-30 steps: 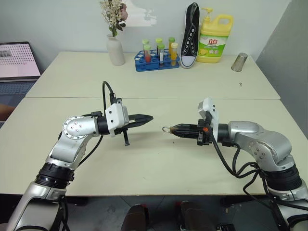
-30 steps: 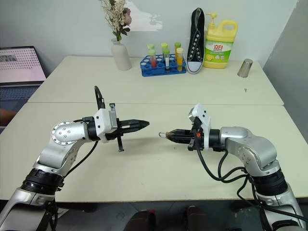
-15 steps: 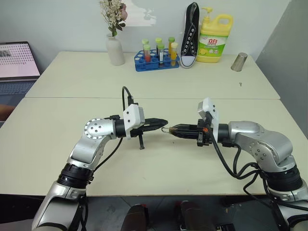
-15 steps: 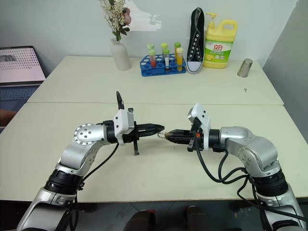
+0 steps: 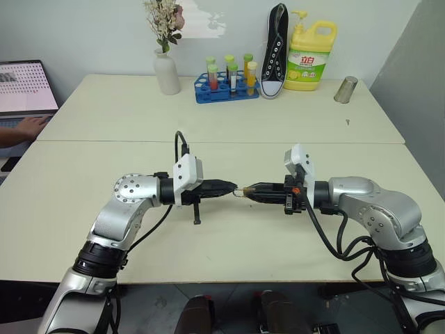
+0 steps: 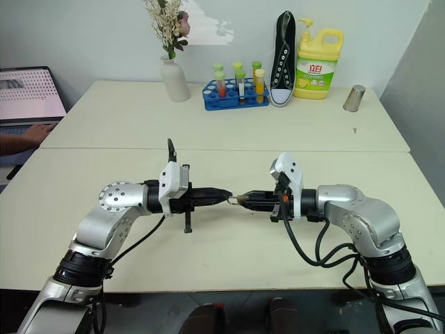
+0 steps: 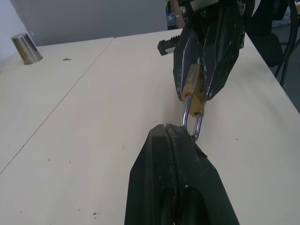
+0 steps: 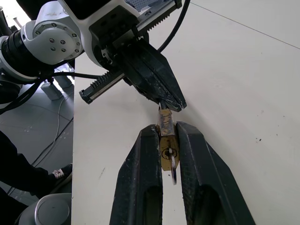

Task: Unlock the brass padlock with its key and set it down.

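Cream tabletop lay below: at frame centre the right gripper [image 8: 168,140] clamped the brass padlock [image 8: 166,149], key [image 8: 172,165] inserted; the closed left gripper [image 7: 165,130] touched its shackle [image 7: 191,125]; tugging risked dislodging the lock

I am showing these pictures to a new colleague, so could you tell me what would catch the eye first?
First, the two grippers meeting tip to tip above the middle of the table: the right gripper clamps the brass padlock, and the shut left gripper is at its shackle. Then the back row: the yellow bottle, the black shoe and the tube rack.
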`<state>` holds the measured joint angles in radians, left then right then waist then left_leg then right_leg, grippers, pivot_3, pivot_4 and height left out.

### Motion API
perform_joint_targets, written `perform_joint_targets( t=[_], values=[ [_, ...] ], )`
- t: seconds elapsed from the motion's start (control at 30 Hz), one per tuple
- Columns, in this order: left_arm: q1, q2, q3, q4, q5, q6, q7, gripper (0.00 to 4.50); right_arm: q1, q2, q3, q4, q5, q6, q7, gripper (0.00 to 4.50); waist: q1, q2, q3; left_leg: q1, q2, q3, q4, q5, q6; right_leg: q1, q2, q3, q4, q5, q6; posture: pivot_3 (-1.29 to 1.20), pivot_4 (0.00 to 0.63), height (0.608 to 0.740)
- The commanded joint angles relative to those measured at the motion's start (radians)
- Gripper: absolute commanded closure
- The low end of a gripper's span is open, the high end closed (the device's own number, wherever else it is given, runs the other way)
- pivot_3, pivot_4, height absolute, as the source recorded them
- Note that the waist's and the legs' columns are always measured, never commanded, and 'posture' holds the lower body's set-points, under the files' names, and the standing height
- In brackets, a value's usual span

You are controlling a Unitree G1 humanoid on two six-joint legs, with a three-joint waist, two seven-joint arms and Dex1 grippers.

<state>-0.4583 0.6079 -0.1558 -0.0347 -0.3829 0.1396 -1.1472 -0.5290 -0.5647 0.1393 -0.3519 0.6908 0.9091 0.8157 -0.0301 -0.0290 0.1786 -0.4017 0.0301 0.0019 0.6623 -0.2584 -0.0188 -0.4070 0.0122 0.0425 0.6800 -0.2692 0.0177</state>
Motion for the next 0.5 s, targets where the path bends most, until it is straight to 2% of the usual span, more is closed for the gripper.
perform_joint_targets(
  t=[0.03,0.5],
  values=[
    [0.003,-0.011,-0.005,0.0,0.02,-0.023,-0.01,4.5,-0.012,0.011,-0.042,-0.033,0.023,-0.02,0.0,4.36,0.0,0.0,0.0,0.0,0.0,0.0,0.0,0.0,0.0,0.0,0.0,0.0,0.0,0.0,0.0,0.0,0.15,0.74],
    [0.016,-0.062,0.019,0.0,0.014,-0.013,0.004,4.5,-0.009,0.019,-0.055,-0.038,0.061,-0.007,0.003,4.36,0.0,0.0,0.0,0.0,0.0,0.0,0.0,0.0,0.0,0.0,0.0,0.0,0.0,0.0,0.0,0.0,0.15,0.74]
  ],
)
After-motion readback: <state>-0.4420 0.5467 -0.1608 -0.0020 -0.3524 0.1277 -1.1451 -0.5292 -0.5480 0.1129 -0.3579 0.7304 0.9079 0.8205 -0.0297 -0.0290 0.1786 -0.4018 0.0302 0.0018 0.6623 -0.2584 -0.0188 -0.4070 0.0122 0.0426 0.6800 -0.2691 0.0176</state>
